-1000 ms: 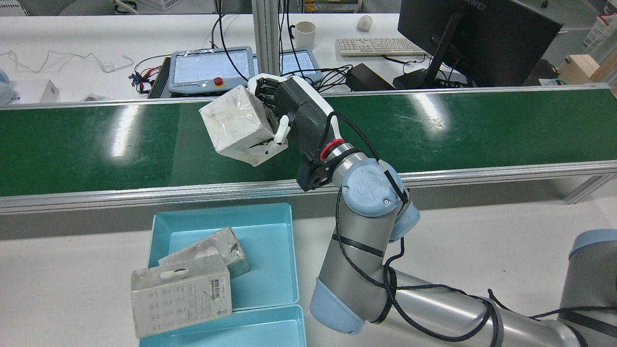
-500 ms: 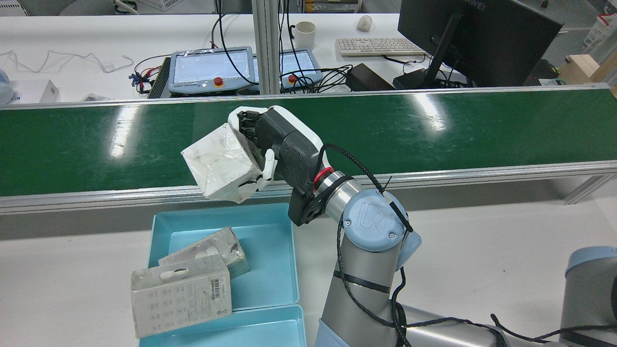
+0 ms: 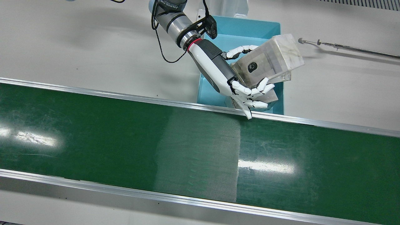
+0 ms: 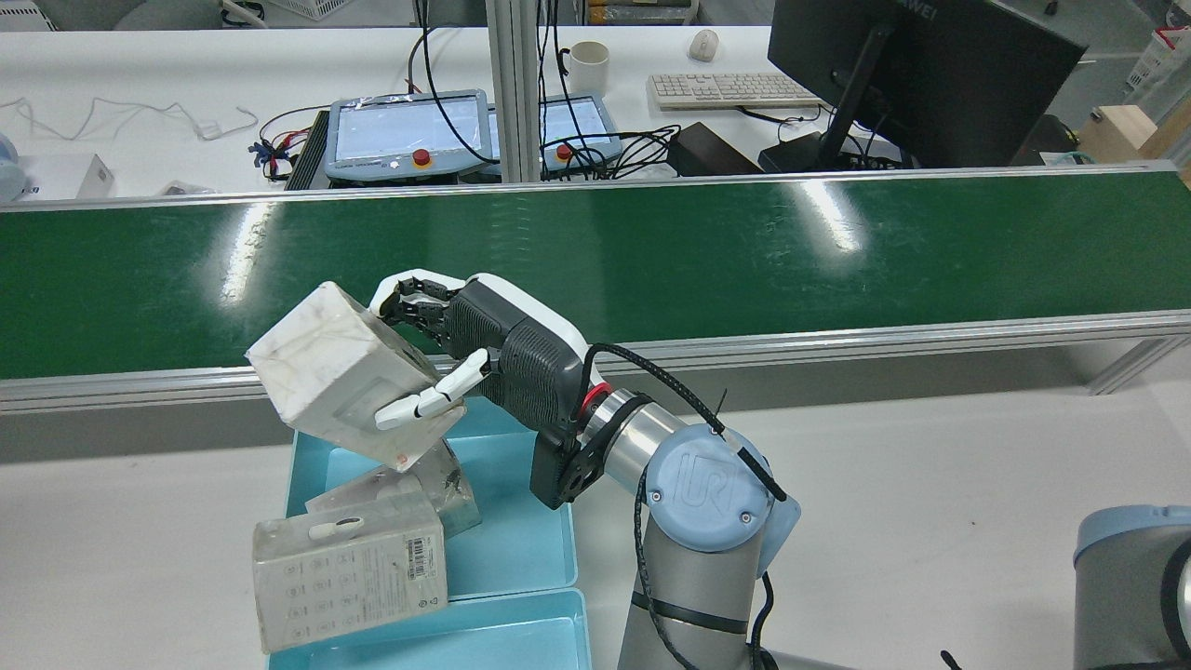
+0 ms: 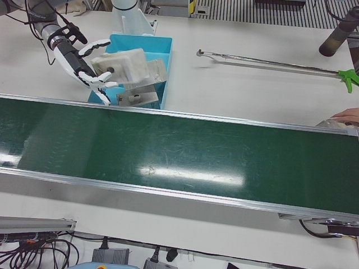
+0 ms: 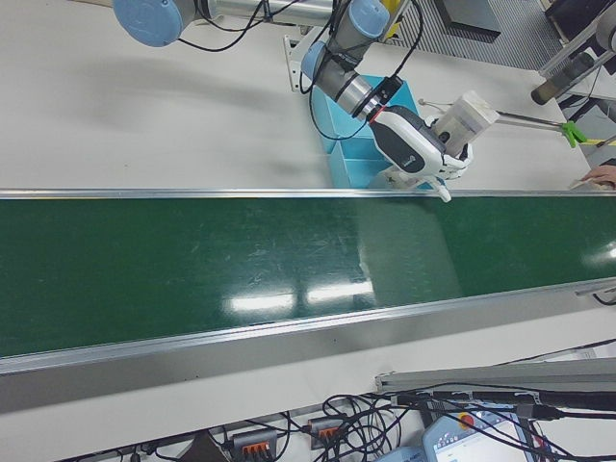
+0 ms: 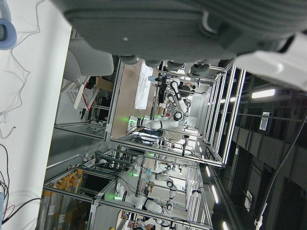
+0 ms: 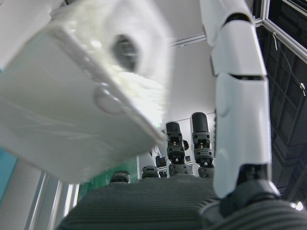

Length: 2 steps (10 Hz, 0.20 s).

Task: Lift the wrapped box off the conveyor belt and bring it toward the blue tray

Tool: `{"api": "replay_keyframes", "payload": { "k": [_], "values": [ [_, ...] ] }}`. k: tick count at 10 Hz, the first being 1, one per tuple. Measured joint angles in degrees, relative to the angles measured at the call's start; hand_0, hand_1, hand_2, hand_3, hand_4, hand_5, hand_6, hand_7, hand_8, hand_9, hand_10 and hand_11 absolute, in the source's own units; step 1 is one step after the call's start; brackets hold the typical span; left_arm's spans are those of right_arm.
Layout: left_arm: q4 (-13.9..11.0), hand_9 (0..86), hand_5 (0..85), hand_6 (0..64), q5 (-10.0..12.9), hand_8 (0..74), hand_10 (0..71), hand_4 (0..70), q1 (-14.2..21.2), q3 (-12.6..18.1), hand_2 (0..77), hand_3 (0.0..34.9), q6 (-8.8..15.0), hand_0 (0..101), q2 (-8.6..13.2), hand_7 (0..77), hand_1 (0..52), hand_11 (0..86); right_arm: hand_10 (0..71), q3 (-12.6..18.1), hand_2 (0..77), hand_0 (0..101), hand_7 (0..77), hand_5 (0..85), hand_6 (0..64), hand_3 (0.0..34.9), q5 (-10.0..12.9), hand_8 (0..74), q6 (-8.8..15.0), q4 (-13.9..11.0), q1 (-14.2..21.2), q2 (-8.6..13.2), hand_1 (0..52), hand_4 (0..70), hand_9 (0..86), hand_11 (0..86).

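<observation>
My left hand's own camera shows the lab around; that hand is open and empty. My right hand [image 4: 484,358], fingers [image 4: 423,402] clasping the plastic-wrapped white box [image 4: 335,372], has swung off the green conveyor belt [image 4: 837,251] to above the blue plastic tray [image 4: 540,549].

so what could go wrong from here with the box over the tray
1. The right hand holds the wrapped box tilted, by one side, and the film looks slick, so it might slip out before release.
2. The blue tray already holds two wrapped boxes, one leaning over its near edge. A drop here could land on them and tip or bounce out.
3. In the front view the fingers are close to the conveyor rail; lowering may clip it.
</observation>
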<state>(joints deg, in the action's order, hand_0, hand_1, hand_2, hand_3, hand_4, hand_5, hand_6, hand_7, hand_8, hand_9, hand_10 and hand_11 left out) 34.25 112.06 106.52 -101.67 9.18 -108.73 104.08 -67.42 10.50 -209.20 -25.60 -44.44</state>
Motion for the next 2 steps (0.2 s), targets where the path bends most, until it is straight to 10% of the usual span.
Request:
{"api": "replay_keyframes", "payload": {
  "k": [1, 2],
  "values": [
    [0.0, 0.0, 1.1, 0.5, 0.0, 0.5, 0.5, 0.0, 0.0, 0.0, 0.5, 0.0, 0.0, 0, 0.0, 0.5, 0.0, 0.5, 0.0, 1.0, 12.0, 52, 2.7, 20.7, 2.2, 8.0, -0.2, 0.0, 0.0, -0.9, 0.3, -0.4, 21.8, 15.3, 1.6, 1.1],
    [0.0, 0.0, 1.1, 0.5, 0.0, 0.5, 0.5, 0.0, 0.0, 0.0, 0.5, 0.0, 0.0, 0, 0.0, 0.5, 0.0, 0.5, 0.0, 2.0, 12.0, 52, 2.7, 20.7, 2.2, 8.0, -0.3, 0.0, 0.0, -1.4, 0.4, -0.8, 21.8, 15.3, 1.6, 1.1]
  ]
}}
